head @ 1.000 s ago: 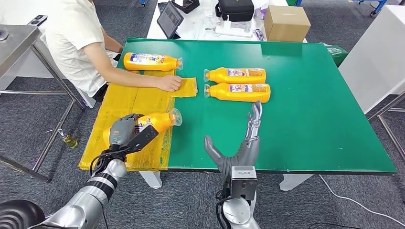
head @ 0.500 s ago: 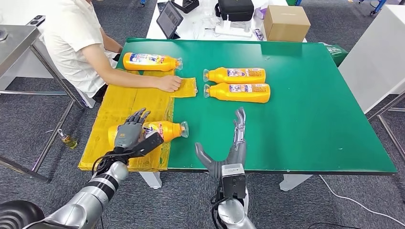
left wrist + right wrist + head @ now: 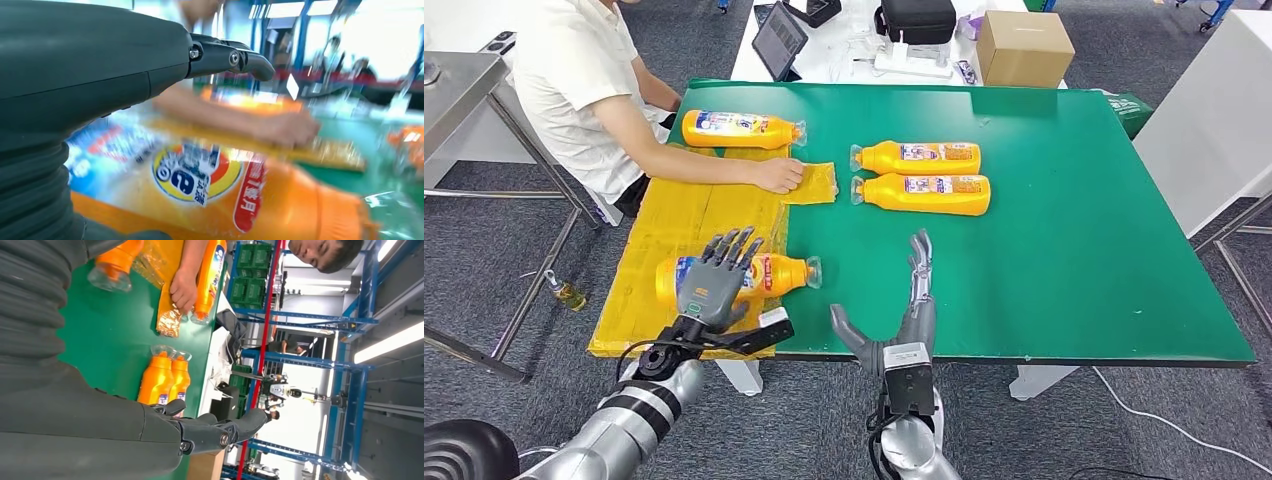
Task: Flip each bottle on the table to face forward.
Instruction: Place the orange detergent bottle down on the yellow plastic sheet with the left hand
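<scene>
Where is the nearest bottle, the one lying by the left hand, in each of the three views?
Head view: nearest bottle lies on the yellow sheet, lower left, cap toward the green table, under the left hand.
Left wrist view: its label is close-up, blurred.
Right wrist view: its cap end shows near the top.
Shared landmark: the person's hand.

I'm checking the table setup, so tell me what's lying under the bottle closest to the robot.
The nearest bottle lies on its side on yellow sheeting, its clear cap end reaching over the green table. The left hand covers the bottle's middle, so what lies beneath there is hidden.
</scene>
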`<state>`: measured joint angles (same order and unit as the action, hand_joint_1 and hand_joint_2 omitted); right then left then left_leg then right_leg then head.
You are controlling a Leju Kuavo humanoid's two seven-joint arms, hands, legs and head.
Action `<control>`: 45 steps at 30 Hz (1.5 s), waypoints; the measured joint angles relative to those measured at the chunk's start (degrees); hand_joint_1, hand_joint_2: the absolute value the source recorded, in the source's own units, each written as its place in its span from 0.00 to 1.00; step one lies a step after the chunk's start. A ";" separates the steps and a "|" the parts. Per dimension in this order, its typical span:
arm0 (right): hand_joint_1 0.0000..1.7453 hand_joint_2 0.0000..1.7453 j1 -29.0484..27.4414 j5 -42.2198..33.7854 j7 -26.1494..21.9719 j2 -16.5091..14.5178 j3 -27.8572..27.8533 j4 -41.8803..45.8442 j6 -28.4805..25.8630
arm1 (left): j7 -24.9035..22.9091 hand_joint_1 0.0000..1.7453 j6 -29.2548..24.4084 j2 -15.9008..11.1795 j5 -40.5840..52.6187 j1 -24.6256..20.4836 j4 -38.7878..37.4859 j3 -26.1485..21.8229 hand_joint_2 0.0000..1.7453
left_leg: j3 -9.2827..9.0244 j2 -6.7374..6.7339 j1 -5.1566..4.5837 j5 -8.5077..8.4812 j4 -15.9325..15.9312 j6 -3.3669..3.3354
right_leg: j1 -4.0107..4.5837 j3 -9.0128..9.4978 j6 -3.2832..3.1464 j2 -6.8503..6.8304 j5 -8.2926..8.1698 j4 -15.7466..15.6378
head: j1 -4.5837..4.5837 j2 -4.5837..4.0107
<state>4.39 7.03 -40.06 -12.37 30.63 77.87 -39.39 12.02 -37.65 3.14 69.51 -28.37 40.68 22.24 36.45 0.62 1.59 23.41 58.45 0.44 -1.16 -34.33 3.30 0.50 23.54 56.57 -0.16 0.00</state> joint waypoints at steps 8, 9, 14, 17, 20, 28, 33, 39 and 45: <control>0.00 1.00 -0.03 -0.21 0.00 0.02 -0.07 -0.68 -0.14 | -3.77 0.00 -2.44 -1.73 7.87 3.67 10.37 4.44 1.00 | 0.03 -0.01 0.00 0.00 0.00 0.00 | 0.00 -0.06 0.00 0.01 0.00 0.00 | -0.01 0.00; 0.00 1.00 -0.03 -0.14 0.00 0.02 -0.08 -0.69 -0.25 | -3.55 0.00 -2.47 -1.81 7.53 4.27 11.83 4.74 1.00 | 0.04 -0.01 0.00 0.00 0.00 0.00 | 0.00 -0.08 0.00 0.01 0.00 0.00 | 0.00 0.00; 0.00 1.00 -0.14 2.02 0.00 0.05 -0.54 -0.69 -0.72 | -0.27 0.00 -2.48 -1.79 2.29 7.07 17.94 6.71 1.00 | 0.07 -0.02 -0.01 0.01 0.00 0.00 | -0.01 -0.12 0.00 0.01 0.00 -0.01 | 0.00 0.00; 0.00 1.00 -0.30 3.79 0.00 0.14 -1.04 -0.72 -0.78 | 1.32 0.00 -2.48 -1.74 -0.59 8.50 20.43 7.63 1.00 | 0.09 -0.02 -0.01 0.02 0.00 0.00 | -0.01 -0.14 0.00 0.01 0.00 -0.01 | 0.00 0.00; 0.00 1.00 -0.33 13.17 0.00 0.22 -2.50 -1.90 -0.77 | 5.18 0.00 -1.66 -1.57 -9.28 10.21 22.83 8.19 1.00 | 0.09 -0.03 0.00 0.02 0.00 0.00 | 0.00 -0.16 0.00 0.01 0.00 -0.01 | 0.02 0.00; 0.00 1.00 2.02 67.42 5.64 1.72 -29.63 -9.21 -0.81 | 16.89 0.00 6.86 3.18 -48.89 21.45 32.24 8.33 1.00 | 0.25 0.27 -0.14 0.05 0.01 -0.08 | -0.13 -0.14 0.05 -0.18 0.01 -0.13 | -0.01 0.00; 0.00 1.00 4.28 73.67 12.47 5.70 -38.28 -13.20 -0.81 | 18.16 0.00 6.52 4.14 -52.12 23.97 35.75 8.32 1.00 | 0.23 0.24 -0.22 0.05 0.01 -0.12 | -0.20 -0.15 0.14 -0.16 -0.06 -0.13 | 0.03 0.00; 0.00 1.00 6.68 75.79 17.64 8.82 -38.25 -17.57 -0.83 | 18.86 0.00 5.40 4.28 -52.30 24.45 38.31 8.32 1.00 | 0.21 0.24 -0.17 0.04 0.01 -0.11 | -0.15 -0.16 0.13 -0.15 -0.05 -0.09 | 0.03 0.00; 0.00 1.00 9.60 75.74 21.23 10.49 -35.54 -22.49 -0.83 | 19.22 0.00 4.43 4.46 -52.00 24.45 38.47 8.27 1.00 | 0.22 0.23 -0.19 0.04 0.01 -0.12 | -0.18 -0.15 0.13 -0.16 -0.05 -0.09 | 0.02 0.00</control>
<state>14.00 82.77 -18.83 -1.88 -4.91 55.38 -40.21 31.24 -33.22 7.60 17.51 -3.92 79.14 30.51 36.67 0.85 1.40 23.45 58.46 0.32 -1.34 -34.48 3.43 0.34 23.49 56.48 -0.14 0.00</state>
